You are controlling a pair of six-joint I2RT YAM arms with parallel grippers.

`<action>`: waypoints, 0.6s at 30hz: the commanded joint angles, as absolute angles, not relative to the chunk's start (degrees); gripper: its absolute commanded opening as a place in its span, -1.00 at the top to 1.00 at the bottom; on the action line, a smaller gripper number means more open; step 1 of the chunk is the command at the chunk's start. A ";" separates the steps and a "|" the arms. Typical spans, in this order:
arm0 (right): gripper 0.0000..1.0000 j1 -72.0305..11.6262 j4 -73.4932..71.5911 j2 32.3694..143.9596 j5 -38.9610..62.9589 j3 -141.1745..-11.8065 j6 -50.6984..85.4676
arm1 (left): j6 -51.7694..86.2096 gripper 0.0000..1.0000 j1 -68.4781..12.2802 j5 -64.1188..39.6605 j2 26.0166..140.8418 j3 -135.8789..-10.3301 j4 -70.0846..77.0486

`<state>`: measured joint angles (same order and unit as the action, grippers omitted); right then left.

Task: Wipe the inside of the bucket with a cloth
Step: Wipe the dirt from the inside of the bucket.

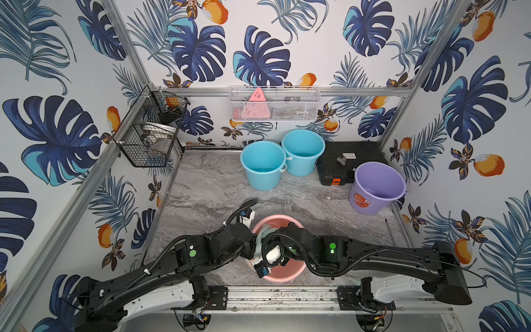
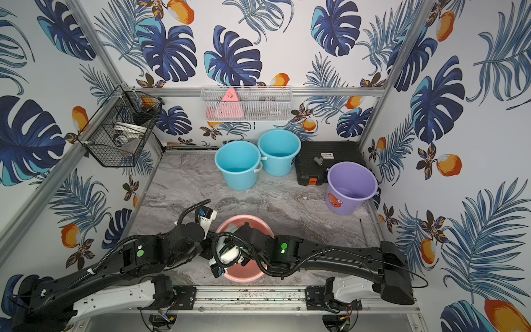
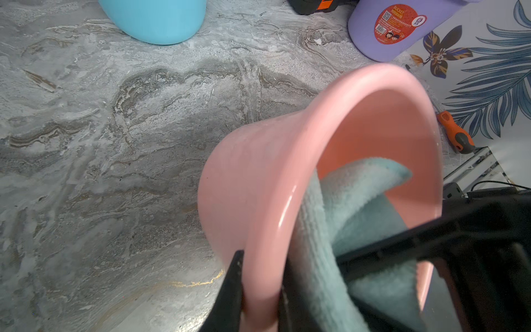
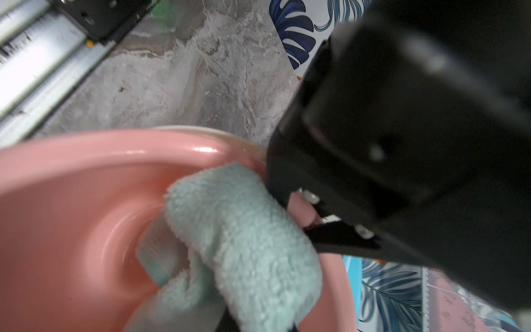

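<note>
Left tool (image 3: 258,290) clamps the nine-o'clock rim of the pink bucket (image 1: 287,276), steadying it. Right tool (image 4: 258,316), closed, apparently grips the cloth (image 4: 244,230) against the inner wall.

We cannot see the right gripper (image 4: 260,323) whole: the picture's edge cuts its fingers off, and the cloth (image 4: 244,244) bunched just ahead of it hides their tips. Beside it the left arm (image 4: 416,129) is a black blur covering part of the rim of the pink bucket (image 4: 115,140). In both top views that arm and the right arm (image 1: 330,247) cover both claws and most of the bucket's inside. Beyond the left gripper (image 3: 260,296), the blue bucket (image 3: 155,20) and purple bucket (image 3: 370,37) are cropped, and the print on the label (image 3: 399,24) is too small to read.
</note>
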<state>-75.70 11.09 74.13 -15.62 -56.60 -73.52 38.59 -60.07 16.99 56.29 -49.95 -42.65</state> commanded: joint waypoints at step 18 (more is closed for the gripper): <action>1.00 -76.47 41.33 64.81 -40.65 -57.31 -66.75 | 37.35 1.00 -60.12 17.66 56.38 -50.54 -41.66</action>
<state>-76.14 28.67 65.91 -38.57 -55.46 -75.33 37.71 -60.07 16.97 56.34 -49.98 -42.52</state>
